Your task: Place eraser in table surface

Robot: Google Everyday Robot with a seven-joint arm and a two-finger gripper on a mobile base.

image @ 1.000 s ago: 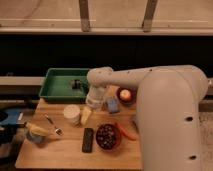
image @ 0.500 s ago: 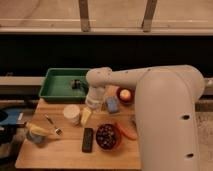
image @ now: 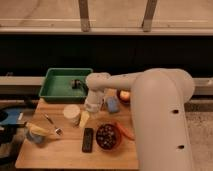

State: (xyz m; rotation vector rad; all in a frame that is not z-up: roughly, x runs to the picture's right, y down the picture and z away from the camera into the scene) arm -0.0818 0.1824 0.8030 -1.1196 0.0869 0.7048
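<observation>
The black eraser [image: 88, 139] lies flat on the table surface [image: 60, 152] beside a dark bowl [image: 108, 136], apart from the gripper [image: 92, 106] hovering behind, whose grip cannot be told, so placement looks done.

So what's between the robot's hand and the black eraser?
In the camera view, a yellow wedge-shaped piece hangs above the table surface between the hand, hovering just in front of the green tray, and the eraser.

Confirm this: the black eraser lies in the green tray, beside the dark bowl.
Wrong. The camera view shows the eraser on the wooden table, not in the tray, beside the bowl. The gripper is farther back, by the white cup.
</observation>
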